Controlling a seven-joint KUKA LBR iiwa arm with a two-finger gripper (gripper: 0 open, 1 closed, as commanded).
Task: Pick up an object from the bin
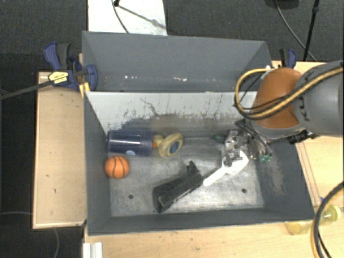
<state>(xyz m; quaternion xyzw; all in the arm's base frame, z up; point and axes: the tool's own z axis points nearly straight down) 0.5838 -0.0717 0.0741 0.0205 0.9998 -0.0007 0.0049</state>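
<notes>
My gripper [234, 148] hangs low in the right half of the bin, right above the upper end of a white handle [223, 173]. That handle runs down and left into a black, wedge-shaped tool head [174, 190] lying flat on the bin floor. Whether the gripper touches the handle's end I cannot tell. A yellowish tape roll [171, 144] lies to the gripper's left, near the back wall.
A dark blue cylinder [129, 143] lies on its side at the back left, next to the tape roll. An orange ball [117, 166] rests just in front of it. The arm with its orange cover and cables reaches over the bin's right wall.
</notes>
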